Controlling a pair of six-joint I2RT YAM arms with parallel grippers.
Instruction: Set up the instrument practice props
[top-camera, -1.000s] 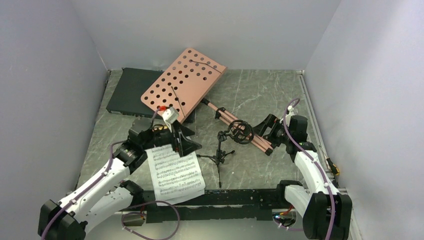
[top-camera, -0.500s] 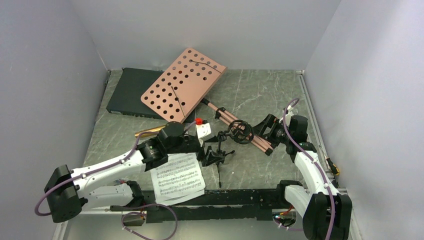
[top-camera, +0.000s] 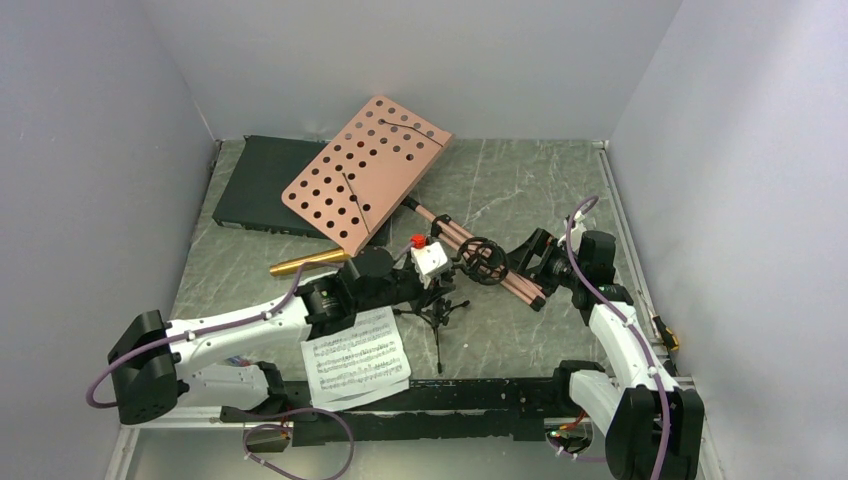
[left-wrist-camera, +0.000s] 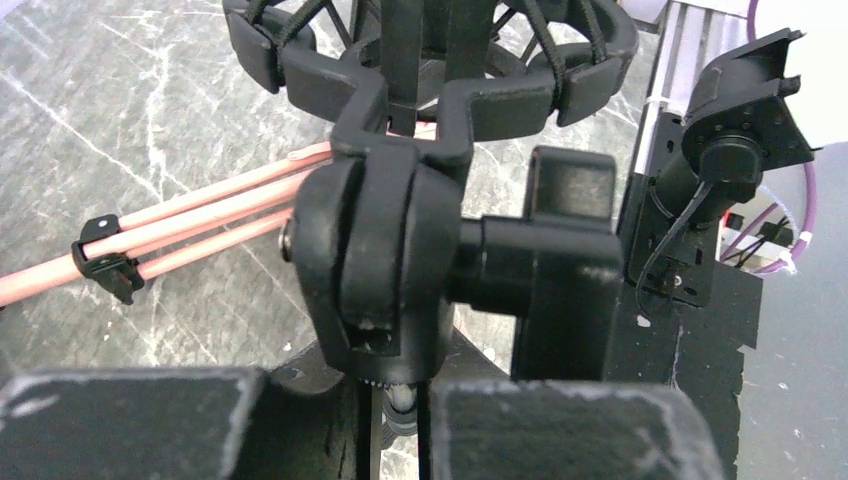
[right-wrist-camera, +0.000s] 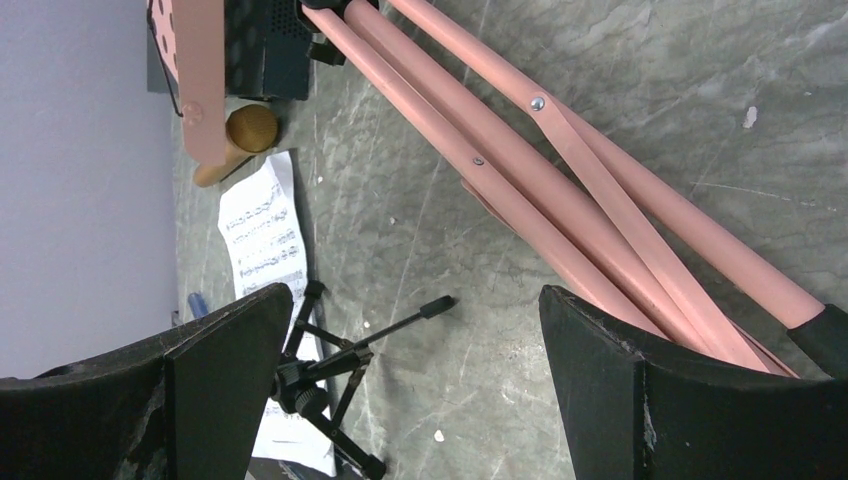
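The small black mic stand (top-camera: 440, 312) stands on its tripod near the middle of the surface (top-camera: 520, 190), just right of the sheet music (top-camera: 355, 358). Its ring mount (top-camera: 483, 262) is empty. The left pincer (left-wrist-camera: 396, 400) is at its stem. In the left wrist view the two fingers flank the post just below the clamp joint with only a narrow gap, but I cannot tell whether they actually pinch it.

The step in hand looks like taking hold of the mic stand to place or steady it. The next move calls for a sure grip low on the thin stem. The stand must also be kept upright, with the ring mount free of the copper legs (right-wrist-camera: 560, 170) lying just behind it.

Those legs belong to the pink-copper music stand (top-camera: 365, 170). It is lying down with its tripod folded, and its perforated desk is tilted over the flat black box (top-camera: 255, 185) at the back left. The right pincer (right-wrist-camera: 415, 300) is spread wide at the foot end of the legs and holds nothing. The rubber-tipped ends of the legs lie by its right finger.

The gold microphone (top-camera: 308, 263) lies flat between the desk and the left arm, not yet in the ring.

- Music stands: one.
- Mic stands: one.
- Microphones: one.
- Black boxes: one.
- Sheet music: one pile with one printed face showing. I cannot tell whether a second page lies under it.
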